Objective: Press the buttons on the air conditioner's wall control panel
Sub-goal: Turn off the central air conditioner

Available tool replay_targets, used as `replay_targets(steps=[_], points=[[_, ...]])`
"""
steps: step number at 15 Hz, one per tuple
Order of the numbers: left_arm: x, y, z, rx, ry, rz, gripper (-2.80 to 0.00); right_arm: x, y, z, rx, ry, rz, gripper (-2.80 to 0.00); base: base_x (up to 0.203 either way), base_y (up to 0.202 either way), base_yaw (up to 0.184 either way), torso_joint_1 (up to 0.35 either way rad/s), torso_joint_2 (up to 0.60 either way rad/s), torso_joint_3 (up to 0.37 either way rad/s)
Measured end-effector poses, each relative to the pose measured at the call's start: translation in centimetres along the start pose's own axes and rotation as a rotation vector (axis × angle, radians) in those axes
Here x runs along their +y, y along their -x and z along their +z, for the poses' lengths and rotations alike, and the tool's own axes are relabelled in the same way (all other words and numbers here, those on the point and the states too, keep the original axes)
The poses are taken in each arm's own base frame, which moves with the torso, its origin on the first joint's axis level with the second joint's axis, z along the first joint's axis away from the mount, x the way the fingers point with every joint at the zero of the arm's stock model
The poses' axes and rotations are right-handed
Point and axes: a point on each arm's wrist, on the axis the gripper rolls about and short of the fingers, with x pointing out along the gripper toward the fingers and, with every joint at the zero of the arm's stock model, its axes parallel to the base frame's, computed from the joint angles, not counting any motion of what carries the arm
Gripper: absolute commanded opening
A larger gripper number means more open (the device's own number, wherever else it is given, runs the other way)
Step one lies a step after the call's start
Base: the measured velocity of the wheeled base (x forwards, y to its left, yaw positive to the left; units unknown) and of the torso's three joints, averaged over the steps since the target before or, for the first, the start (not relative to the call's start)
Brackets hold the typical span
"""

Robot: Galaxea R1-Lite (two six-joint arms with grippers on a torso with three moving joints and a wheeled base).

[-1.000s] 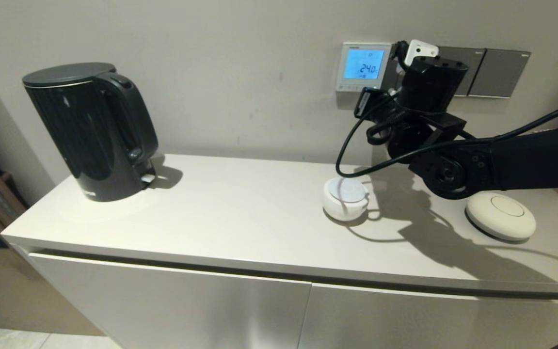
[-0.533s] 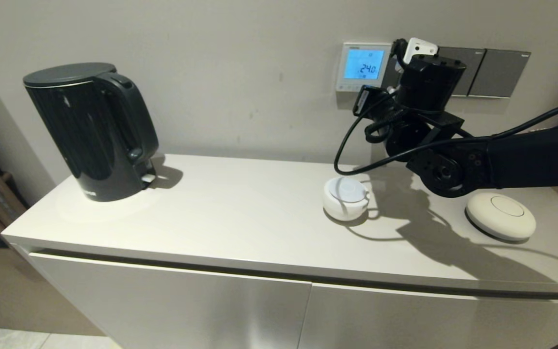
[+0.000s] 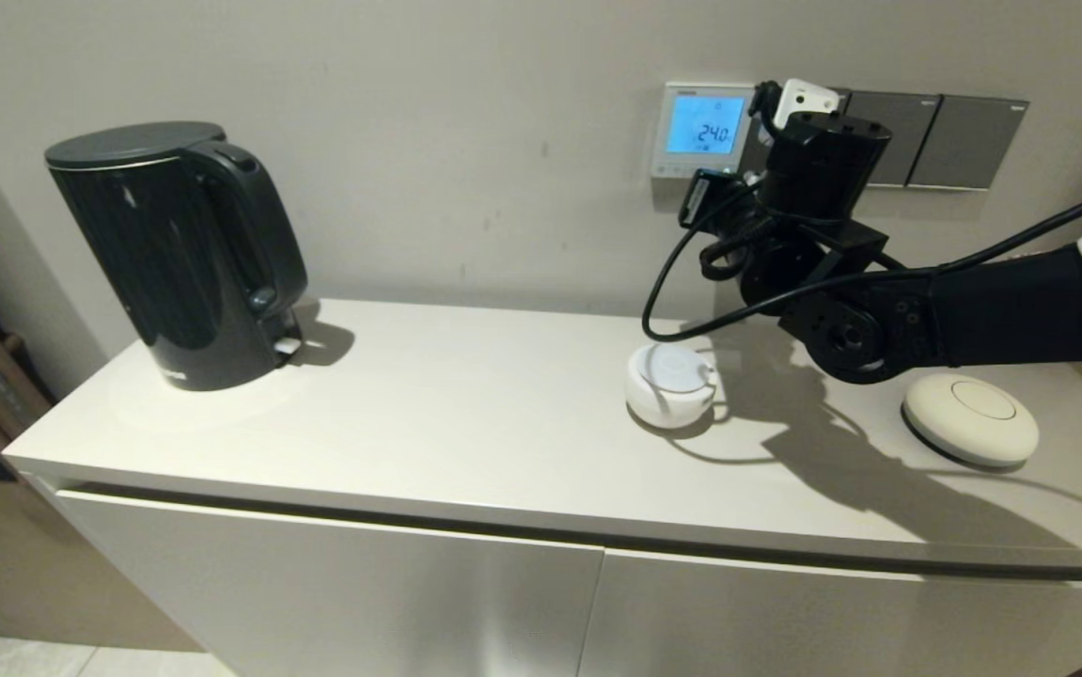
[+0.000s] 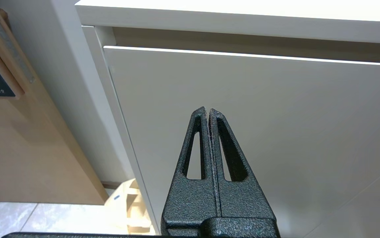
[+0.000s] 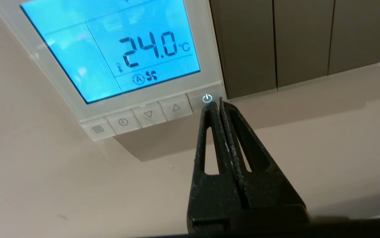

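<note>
The wall control panel (image 3: pixel 705 127) is a white-framed thermostat; its screen (image 5: pixel 110 49) glows blue and reads 24.0 °C. A strip of pale buttons (image 5: pixel 150 114) runs below the screen and also shows in the head view (image 3: pixel 691 170). My right gripper (image 5: pixel 214 100) is shut, with its tips at the lit power button (image 5: pixel 207 98) at the strip's end nearest the switch plates; I cannot tell if they touch. In the head view its wrist (image 3: pixel 818 150) hides the tips. My left gripper (image 4: pixel 208 110) is shut and empty, parked low before the cabinet door (image 4: pixel 275 132).
Dark grey switch plates (image 3: pixel 964 141) sit on the wall right beside the panel, also in the right wrist view (image 5: pixel 302 39). On the countertop (image 3: pixel 456 404) stand a black kettle (image 3: pixel 179 254), a small white round device (image 3: pixel 672 381) and a cream disc (image 3: pixel 970 418).
My right arm has shifted a little to the left along the wall, closer to the panel's button strip. The screen still reads 24.0.
</note>
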Motion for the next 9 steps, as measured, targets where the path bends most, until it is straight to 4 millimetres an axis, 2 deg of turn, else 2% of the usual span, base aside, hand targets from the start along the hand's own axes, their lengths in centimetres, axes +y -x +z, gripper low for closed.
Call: replay_targets(steps=[9], points=[[0.00,0.00,0.00,0.000,0.000,0.000,-2.80,0.06,-0.16,-0.16,-0.006,-0.003,-0.001,-2.80,0.000,0.000,0.000,0.000,0.00,0.000]])
